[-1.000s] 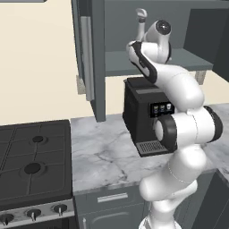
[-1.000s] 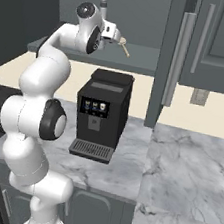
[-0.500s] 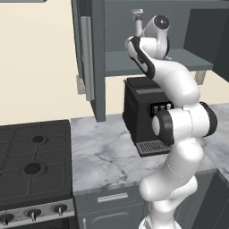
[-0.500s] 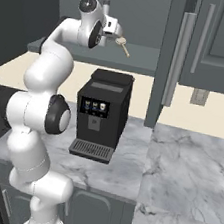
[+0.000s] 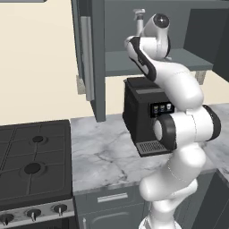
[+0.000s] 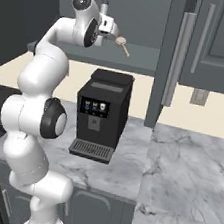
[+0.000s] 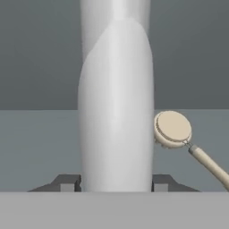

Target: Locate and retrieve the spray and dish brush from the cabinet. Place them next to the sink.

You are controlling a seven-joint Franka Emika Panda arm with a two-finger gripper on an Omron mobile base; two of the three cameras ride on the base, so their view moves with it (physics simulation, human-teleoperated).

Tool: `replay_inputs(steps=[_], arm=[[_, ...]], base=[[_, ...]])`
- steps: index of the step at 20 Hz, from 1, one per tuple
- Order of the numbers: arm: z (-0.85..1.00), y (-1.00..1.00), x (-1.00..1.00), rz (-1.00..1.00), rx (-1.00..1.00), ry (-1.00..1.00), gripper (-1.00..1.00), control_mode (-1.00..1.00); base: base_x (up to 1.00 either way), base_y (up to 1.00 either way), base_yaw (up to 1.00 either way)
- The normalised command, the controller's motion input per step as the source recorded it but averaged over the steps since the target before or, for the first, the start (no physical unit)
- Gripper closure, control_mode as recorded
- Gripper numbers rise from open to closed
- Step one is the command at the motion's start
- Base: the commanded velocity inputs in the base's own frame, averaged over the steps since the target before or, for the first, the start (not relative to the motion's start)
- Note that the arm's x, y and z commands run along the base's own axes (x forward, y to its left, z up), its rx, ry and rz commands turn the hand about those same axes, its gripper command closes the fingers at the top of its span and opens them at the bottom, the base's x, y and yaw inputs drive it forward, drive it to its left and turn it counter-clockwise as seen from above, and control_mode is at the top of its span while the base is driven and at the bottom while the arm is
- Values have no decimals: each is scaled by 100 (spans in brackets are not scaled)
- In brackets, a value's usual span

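Two dark fingertips of the white arm's gripper (image 7: 115, 182) had closed from wide open onto the slim pale grey spray bottle (image 7: 115, 107) on the dark grey cabinet's inner shelf (image 6: 142, 57), just beside the tan-handled dish brush (image 7: 179, 134), so lifting out looked next.

My arm (image 5: 179, 89) is glossy white, built of thick rounded links with smooth bulging shells, and at each joint (image 5: 164, 132) sits a dark grey, nearly black round cap or band. My topmost joint ends in a dark round cap with a small white spot (image 5: 161, 20) at its centre. My two fingertips (image 7: 67, 182) are small, dark grey and blocky, with paler flat faces.
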Motion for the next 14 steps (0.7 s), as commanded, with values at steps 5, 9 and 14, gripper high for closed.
replay_inputs(steps=[5,9,14], arm=[[-3,29,-40,-6,0,-7,100,-100],[-27,27,-47,-7,0,-4,100,-100],[-14,18,-47,-6,0,-6,100,-100]], base=[[0,0,0],[0,0,0],[0,0,0]])
